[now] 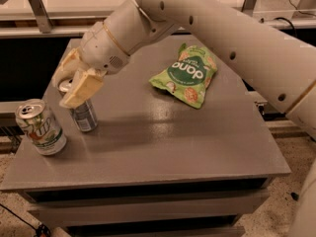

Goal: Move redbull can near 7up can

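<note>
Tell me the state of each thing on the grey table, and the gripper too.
gripper: at the table's left, jaws shut on the redbull can
redbull can: upright, gripped at its top
7up can: upright, standing free at the front left
green snack bag: lying flat, untouched

Grey table (207, 137) is standing on a speckled floor (276, 214), its lower tiers lying in shadow. A pale counter (64, 4) is running behind it. The gripper (71, 90) is hanging over the table's left side, clasping the redbull can (85, 117).
</note>
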Motion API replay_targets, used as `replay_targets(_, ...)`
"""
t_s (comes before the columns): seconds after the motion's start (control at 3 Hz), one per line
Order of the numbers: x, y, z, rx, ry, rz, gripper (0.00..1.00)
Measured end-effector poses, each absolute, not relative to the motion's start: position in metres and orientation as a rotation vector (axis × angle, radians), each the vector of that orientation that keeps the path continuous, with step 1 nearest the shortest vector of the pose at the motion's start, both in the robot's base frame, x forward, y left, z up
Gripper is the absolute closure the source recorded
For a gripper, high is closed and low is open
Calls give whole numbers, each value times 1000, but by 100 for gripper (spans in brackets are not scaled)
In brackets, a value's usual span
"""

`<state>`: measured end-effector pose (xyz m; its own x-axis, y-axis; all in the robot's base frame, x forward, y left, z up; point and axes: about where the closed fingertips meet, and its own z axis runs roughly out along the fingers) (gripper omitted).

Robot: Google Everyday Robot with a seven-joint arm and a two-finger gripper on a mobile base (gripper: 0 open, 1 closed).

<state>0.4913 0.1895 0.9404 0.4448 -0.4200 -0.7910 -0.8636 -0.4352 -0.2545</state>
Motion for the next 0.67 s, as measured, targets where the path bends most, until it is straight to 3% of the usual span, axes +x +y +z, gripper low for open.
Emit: replay_targets(0.67, 482, 210, 939, -2088, 1034, 921, 100)
